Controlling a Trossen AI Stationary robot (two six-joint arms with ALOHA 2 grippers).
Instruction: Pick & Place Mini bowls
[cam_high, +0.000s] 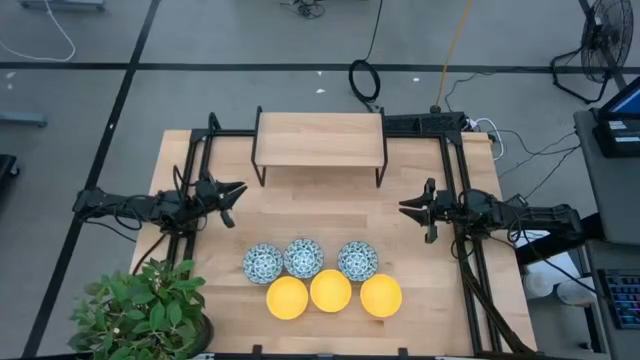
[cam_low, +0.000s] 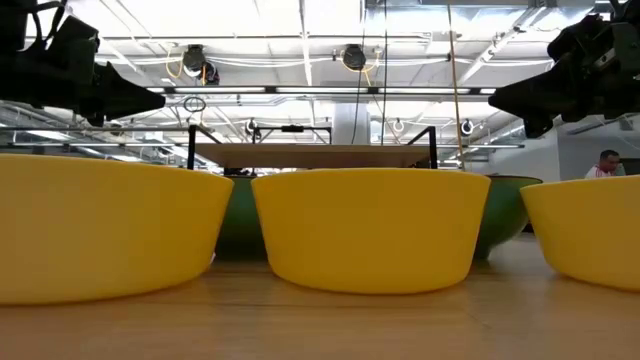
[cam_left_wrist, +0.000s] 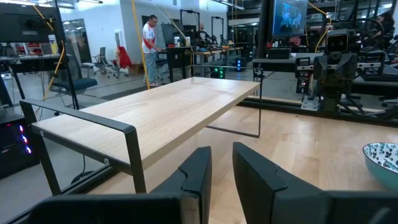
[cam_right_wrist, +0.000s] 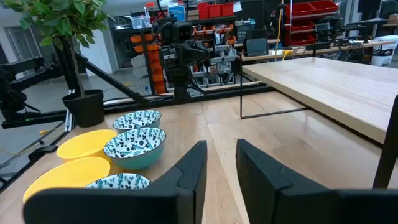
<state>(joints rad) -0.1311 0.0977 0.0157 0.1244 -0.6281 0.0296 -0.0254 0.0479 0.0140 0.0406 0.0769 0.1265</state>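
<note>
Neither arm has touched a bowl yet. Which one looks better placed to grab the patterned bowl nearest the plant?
Probably the left. The left gripper hangs on that side of the table, up and back from the leftmost patterned bowl, fingers slightly apart and empty. The right gripper waits across the table, nearer the rightmost patterned bowl.

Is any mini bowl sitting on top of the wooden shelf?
No: the wooden shelf is bare, and all six mini bowls sit on the table in front of it.
</note>
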